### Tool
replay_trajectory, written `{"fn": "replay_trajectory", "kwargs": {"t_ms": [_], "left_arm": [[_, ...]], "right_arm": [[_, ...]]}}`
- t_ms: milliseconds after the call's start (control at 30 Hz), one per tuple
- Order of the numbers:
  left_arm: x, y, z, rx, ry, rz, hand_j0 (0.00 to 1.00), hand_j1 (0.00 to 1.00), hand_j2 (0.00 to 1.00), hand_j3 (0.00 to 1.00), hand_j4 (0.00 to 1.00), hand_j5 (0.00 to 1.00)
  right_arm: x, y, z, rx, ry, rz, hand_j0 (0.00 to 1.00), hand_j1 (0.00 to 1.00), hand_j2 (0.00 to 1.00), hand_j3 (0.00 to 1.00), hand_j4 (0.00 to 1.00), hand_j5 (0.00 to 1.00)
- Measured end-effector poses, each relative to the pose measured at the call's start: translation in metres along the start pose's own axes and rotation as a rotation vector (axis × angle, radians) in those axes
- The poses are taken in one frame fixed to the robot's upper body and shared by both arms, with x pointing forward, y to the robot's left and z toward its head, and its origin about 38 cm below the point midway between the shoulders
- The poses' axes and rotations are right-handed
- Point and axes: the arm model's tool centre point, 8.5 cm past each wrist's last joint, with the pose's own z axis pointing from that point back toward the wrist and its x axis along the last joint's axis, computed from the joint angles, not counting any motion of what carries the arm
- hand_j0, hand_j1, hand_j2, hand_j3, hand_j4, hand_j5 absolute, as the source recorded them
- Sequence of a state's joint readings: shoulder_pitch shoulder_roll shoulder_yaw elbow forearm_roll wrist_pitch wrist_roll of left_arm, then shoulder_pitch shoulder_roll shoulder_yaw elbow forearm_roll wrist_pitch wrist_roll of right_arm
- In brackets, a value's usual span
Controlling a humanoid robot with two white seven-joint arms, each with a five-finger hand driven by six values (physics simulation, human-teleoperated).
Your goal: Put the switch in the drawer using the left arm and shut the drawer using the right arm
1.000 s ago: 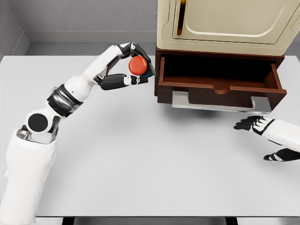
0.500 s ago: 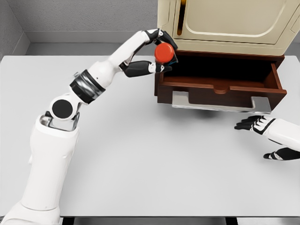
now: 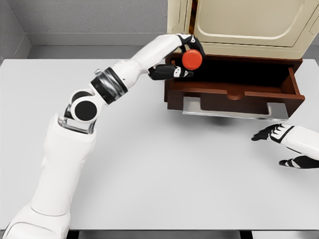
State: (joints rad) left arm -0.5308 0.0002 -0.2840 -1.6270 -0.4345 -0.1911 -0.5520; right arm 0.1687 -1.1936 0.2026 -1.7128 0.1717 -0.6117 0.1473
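Left hand (image 3: 183, 59): fingers are being kept clamped on the red switch (image 3: 192, 59), which is being held above the left end of the open brown drawer (image 3: 234, 92). Right hand (image 3: 279, 142): is being held relaxed and empty over the white table (image 3: 149, 164), right of the drawer front.

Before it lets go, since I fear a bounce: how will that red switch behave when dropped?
The switch looks rigid and small, pinched in the left hand, so probably light. Its round red cap suggests it may roll or tip inside the open drawer.
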Motion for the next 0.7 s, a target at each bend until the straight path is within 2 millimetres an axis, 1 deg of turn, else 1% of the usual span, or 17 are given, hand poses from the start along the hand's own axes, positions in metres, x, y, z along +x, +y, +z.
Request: {"fn": "replay_trajectory", "kwargs": {"t_ms": [33, 67, 133, 233, 300, 400, 467, 500, 633, 700], "left_arm": [[0.001, -0.001, -0.001, -0.001, 0.005, -0.016, 0.39, 0.39, 0.39, 0.39, 0.39, 0.39], [0.002, 0.000, -0.003, -0.001, 0.009, -0.037, 0.39, 0.39, 0.39, 0.39, 0.39, 0.39], [0.002, 0.000, -0.005, -0.004, 0.019, -0.067, 0.39, 0.39, 0.39, 0.39, 0.39, 0.39], [0.003, 0.000, -0.006, -0.008, 0.033, -0.108, 0.39, 0.39, 0.39, 0.39, 0.39, 0.39], [0.007, 0.002, -0.010, -0.013, 0.029, -0.138, 0.39, 0.39, 0.39, 0.39, 0.39, 0.39], [0.009, -0.001, -0.013, -0.030, 0.043, -0.184, 0.39, 0.39, 0.39, 0.39, 0.39, 0.39], [0.009, -0.003, -0.014, -0.039, 0.051, -0.213, 0.40, 0.40, 0.40, 0.40, 0.40, 0.40], [0.011, 0.000, -0.017, -0.035, 0.051, -0.236, 0.40, 0.40, 0.40, 0.40, 0.40, 0.40], [0.014, 0.001, -0.021, -0.038, 0.063, -0.297, 0.40, 0.40, 0.40, 0.40, 0.40, 0.40], [0.015, -0.003, -0.023, -0.048, 0.067, -0.321, 0.40, 0.40, 0.40, 0.40, 0.40, 0.40]], "right_arm": [[-0.001, -0.001, 0.000, -0.002, 0.002, 0.002, 0.86, 0.86, 0.86, 0.86, 0.86, 0.86], [-0.001, -0.002, 0.001, -0.004, 0.005, 0.004, 0.83, 0.83, 0.83, 0.83, 0.83, 0.83], [-0.002, -0.003, 0.001, -0.007, 0.007, 0.006, 0.82, 0.82, 0.82, 0.82, 0.82, 0.82], [-0.003, -0.004, 0.002, -0.010, 0.010, 0.009, 0.82, 0.82, 0.82, 0.82, 0.82, 0.82], [-0.003, -0.005, 0.002, -0.010, 0.011, 0.012, 0.83, 0.83, 0.83, 0.83, 0.83, 0.83], [-0.003, -0.005, 0.002, -0.007, 0.012, 0.016, 0.83, 0.83, 0.83, 0.83, 0.83, 0.83], [-0.002, -0.001, 0.003, 0.003, 0.012, 0.009, 0.83, 0.83, 0.83, 0.83, 0.83, 0.83], [-0.002, -0.001, 0.003, 0.003, 0.012, 0.010, 0.83, 0.83, 0.83, 0.83, 0.83, 0.83], [-0.002, -0.001, 0.003, 0.007, 0.012, 0.010, 0.84, 0.84, 0.84, 0.84, 0.84, 0.84], [-0.002, 0.002, 0.004, 0.013, 0.013, 0.005, 0.85, 0.85, 0.85, 0.85, 0.85, 0.85]]}}
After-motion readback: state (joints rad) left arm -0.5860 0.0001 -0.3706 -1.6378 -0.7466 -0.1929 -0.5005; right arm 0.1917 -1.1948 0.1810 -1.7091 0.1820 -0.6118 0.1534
